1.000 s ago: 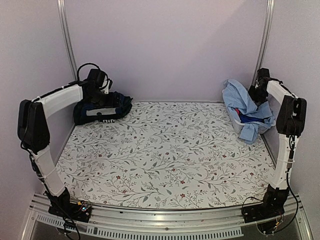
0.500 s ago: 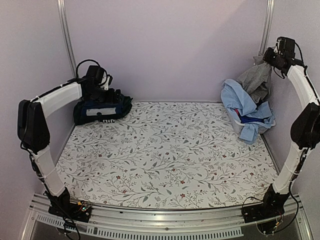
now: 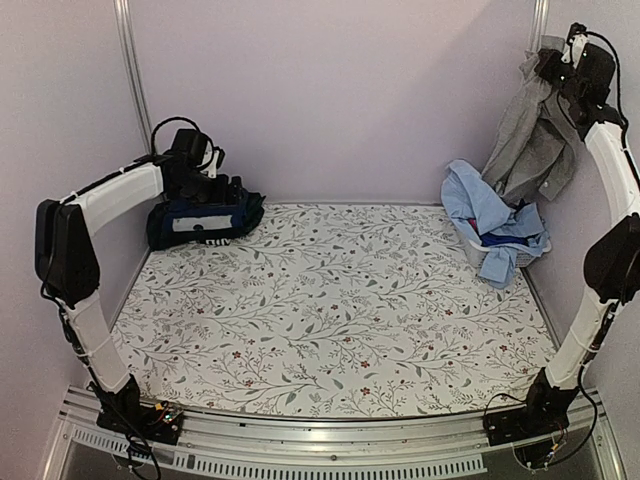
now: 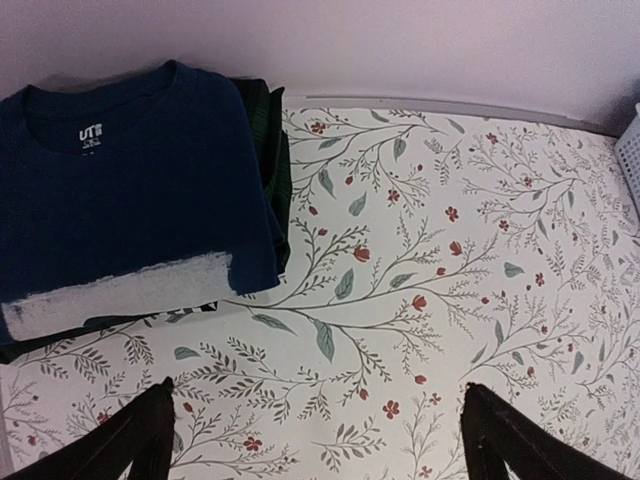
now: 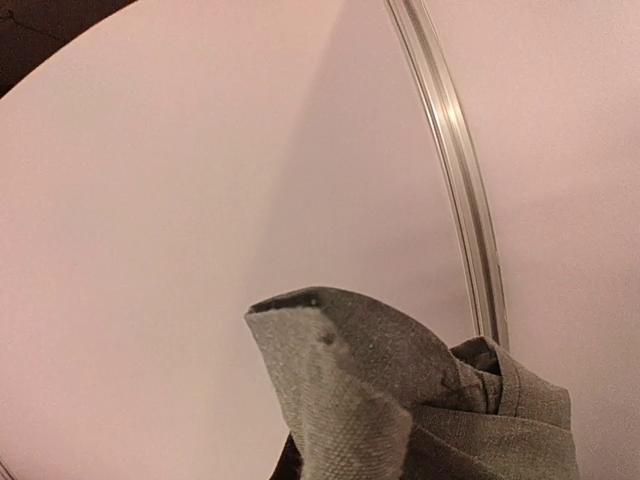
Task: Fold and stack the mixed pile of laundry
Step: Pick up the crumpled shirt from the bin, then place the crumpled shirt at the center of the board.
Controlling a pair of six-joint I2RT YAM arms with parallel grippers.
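Note:
My right gripper (image 3: 553,58) is raised high at the back right and shut on a grey shirt (image 3: 535,135), which hangs down above the basket. In the right wrist view the grey cloth (image 5: 420,410) fills the bottom and hides the fingers. A light blue shirt (image 3: 482,205) drapes over the basket, with navy cloth (image 3: 500,238) under it. My left gripper (image 3: 215,190) is open and empty just in front of a folded navy T-shirt (image 4: 130,190) with a white stripe, which lies on a dark green plaid piece (image 4: 268,125). Its fingertips (image 4: 135,440) stand wide apart.
The floral-printed white sheet (image 3: 330,300) covers the table. A white laundry basket (image 3: 500,264) stands at the back right; its edge also shows in the left wrist view (image 4: 630,150). Metal frame posts (image 3: 128,70) stand in the back corners, against the lilac walls.
My right arm has risen from the basket to high up, pulling the grey shirt out until it hangs free. The left arm has hardly moved.

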